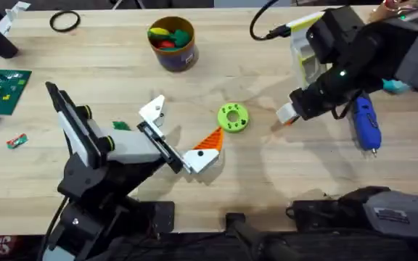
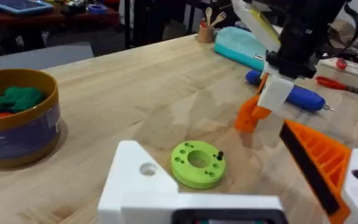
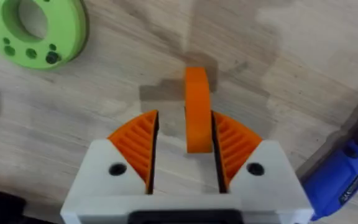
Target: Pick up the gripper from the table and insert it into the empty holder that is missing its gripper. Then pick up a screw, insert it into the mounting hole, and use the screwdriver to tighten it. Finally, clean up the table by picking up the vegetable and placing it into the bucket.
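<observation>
Centrally, the right hand (image 3: 185, 155) is seen with its white fingers and orange ribbed pads (image 3: 137, 146) open around a small orange part (image 3: 197, 109), which stands upright on the counter (image 1: 122, 80). Just beside that hand, the blue screwdriver (image 1: 366, 123) is laid flat on the counter. A flat green ring with holes (image 1: 232, 117) is set between the two hands, with a dark screw (image 2: 219, 155) standing in one hole. The left hand (image 1: 187, 141) is spread wide near the ring, holding nothing, one white finger (image 1: 152, 110) and one orange-padded finger (image 1: 207, 148) well apart. Farther back, the bucket (image 1: 172, 43) is placed upright, with red, yellow and green vegetable pieces (image 1: 167, 35) inside it.
</observation>
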Robot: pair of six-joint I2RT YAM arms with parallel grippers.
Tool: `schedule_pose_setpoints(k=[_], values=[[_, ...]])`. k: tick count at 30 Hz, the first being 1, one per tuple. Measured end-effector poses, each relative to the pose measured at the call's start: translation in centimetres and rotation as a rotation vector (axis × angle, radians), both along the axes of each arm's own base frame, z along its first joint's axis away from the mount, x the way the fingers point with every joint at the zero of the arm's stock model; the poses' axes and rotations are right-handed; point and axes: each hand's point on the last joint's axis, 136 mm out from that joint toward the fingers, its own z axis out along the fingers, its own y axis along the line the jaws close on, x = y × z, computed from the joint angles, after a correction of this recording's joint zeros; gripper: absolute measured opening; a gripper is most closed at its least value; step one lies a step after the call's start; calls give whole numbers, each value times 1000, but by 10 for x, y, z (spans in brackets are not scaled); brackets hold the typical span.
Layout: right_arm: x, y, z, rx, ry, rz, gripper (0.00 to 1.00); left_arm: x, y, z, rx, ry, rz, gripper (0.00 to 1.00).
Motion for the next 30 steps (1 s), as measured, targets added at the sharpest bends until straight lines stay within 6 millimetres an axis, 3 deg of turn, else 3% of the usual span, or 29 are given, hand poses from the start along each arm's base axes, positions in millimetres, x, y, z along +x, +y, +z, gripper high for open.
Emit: schedule_pose_setpoints(k=[11,13,16,24,27,30], values=[[0,-1,0,-2,1,-4,324,0,0,0,0,0,0,990],[0,-1,0,-3,1,-4,239,0,0,0,0,0,0,990],[1,-1,0,-3,-3,3,28,0,0,0,0,0,0,990],[6,1,5,4,-22,8,8,0,0,0,0,0,0,990],[9,6,23,36,-29,8,8,0,0,0,0,0,0,990],[16,19,54,112,-82,18,8,0,0,0,0,0,0,990]])
